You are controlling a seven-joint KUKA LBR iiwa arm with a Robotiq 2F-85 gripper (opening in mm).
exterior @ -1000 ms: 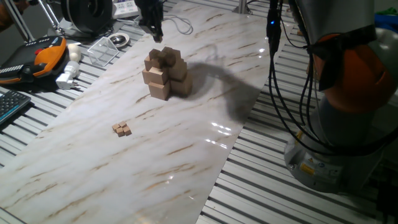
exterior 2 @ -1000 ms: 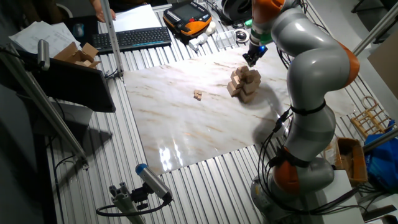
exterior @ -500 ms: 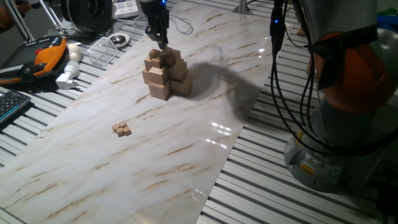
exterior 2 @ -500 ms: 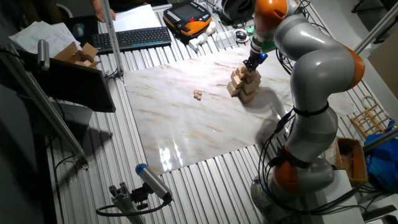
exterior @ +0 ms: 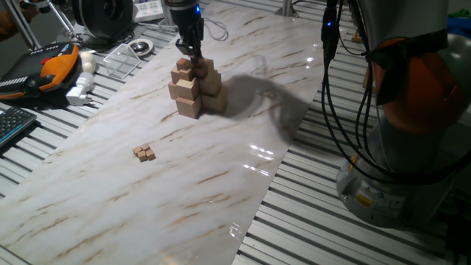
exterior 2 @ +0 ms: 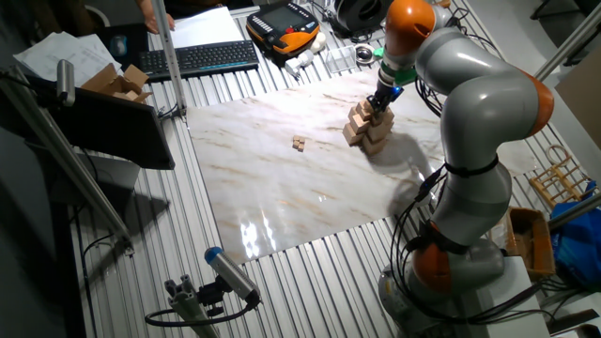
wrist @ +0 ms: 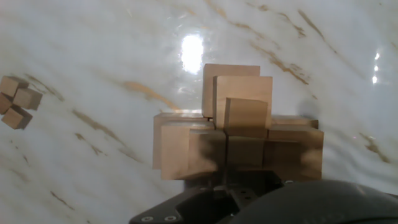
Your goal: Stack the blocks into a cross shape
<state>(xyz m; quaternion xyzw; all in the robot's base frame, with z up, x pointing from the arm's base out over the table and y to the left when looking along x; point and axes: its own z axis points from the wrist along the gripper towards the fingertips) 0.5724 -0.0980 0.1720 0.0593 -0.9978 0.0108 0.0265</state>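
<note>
The cross shape (exterior: 195, 87) is a tiered pile of light-tan wooden cubes at the far middle of the marble board; it also shows in the other fixed view (exterior 2: 367, 126) and in the lower middle of the hand view (wrist: 239, 134). My gripper (exterior: 193, 59) is right down on the pile's top, also seen in the other fixed view (exterior 2: 380, 100). Its fingers look close together, but I cannot tell whether they hold anything. Four tiny blocks (exterior: 144, 152) lie in a cluster on the board left of the pile, apart from it (exterior 2: 299, 143) (wrist: 15, 102). In the hand view the dark hand housing (wrist: 249, 202) shows at the bottom edge.
An orange teach pendant (exterior: 51, 62), a white plug (exterior: 79, 90), a clear plastic box (exterior: 121, 59) and a keyboard (exterior: 11, 125) lie beyond the board's left edge. The robot base (exterior: 397, 184) and cables (exterior: 327, 81) stand to the right.
The gripper has come down from above and behind the pile onto the pile's top. The tiny blocks and the pile have not moved.
</note>
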